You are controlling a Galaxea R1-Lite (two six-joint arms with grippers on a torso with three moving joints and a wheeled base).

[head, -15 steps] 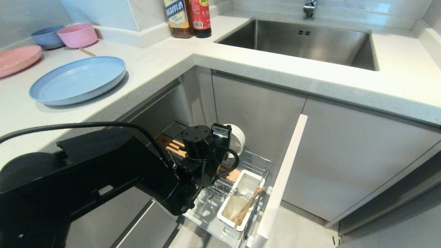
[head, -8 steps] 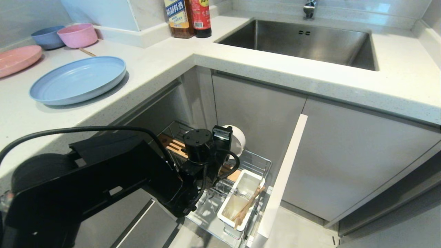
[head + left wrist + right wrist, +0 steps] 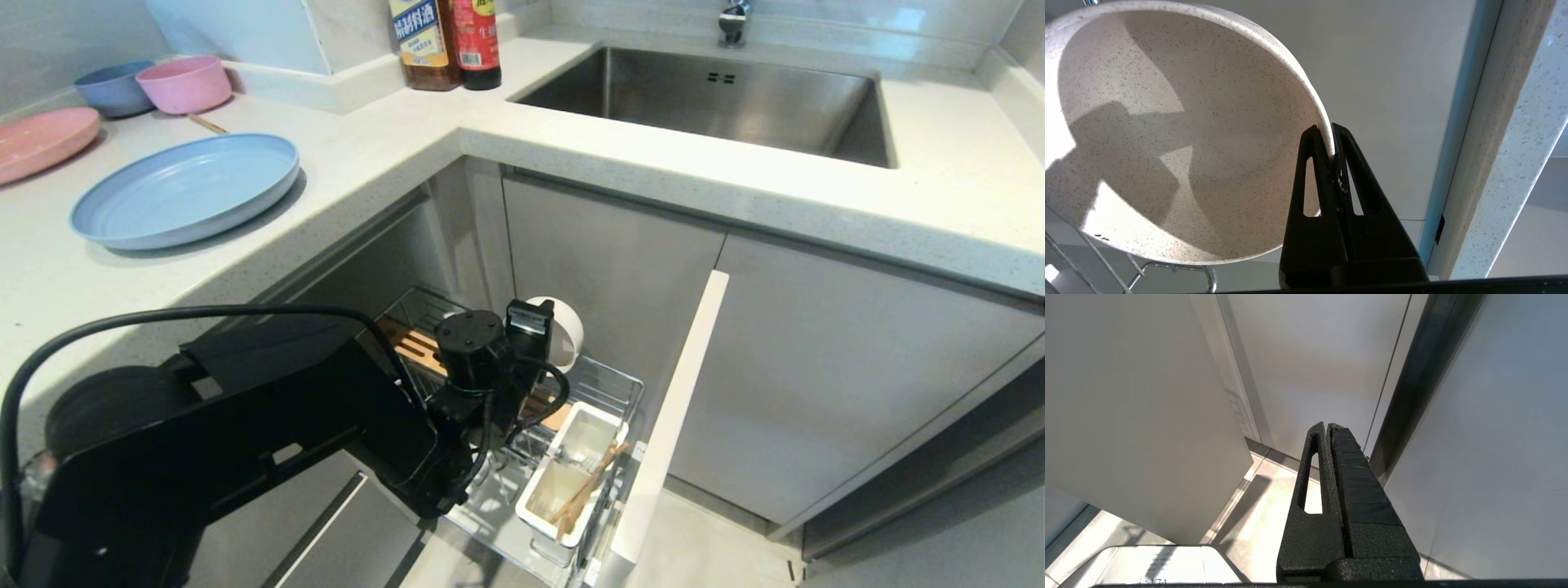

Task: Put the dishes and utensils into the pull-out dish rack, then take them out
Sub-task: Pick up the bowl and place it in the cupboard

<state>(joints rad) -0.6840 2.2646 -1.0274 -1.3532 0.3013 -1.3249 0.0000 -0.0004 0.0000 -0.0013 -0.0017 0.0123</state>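
The left hand [image 3: 1331,141] is down in the rack [image 3: 608,384], clenched on the rim of the bowl [image 3: 1167,143], one finger inside the rim and one outside. The bowl stands on edge at the rack's far end, against the cabinet wall; whether it rests on the wires or hangs clear of them is hard to tell. The chopsticks [image 3: 588,486] lean in the white cup [image 3: 543,510] at the rack's near end, and what looks like the fork [image 3: 581,464] lies in the cup beside them. The blue plate [image 3: 184,192] sits flat on the table [image 3: 392,139], well apart from the rack. The right hand [image 3: 1327,428] is clenched on nothing, parked low beside a cabinet panel.
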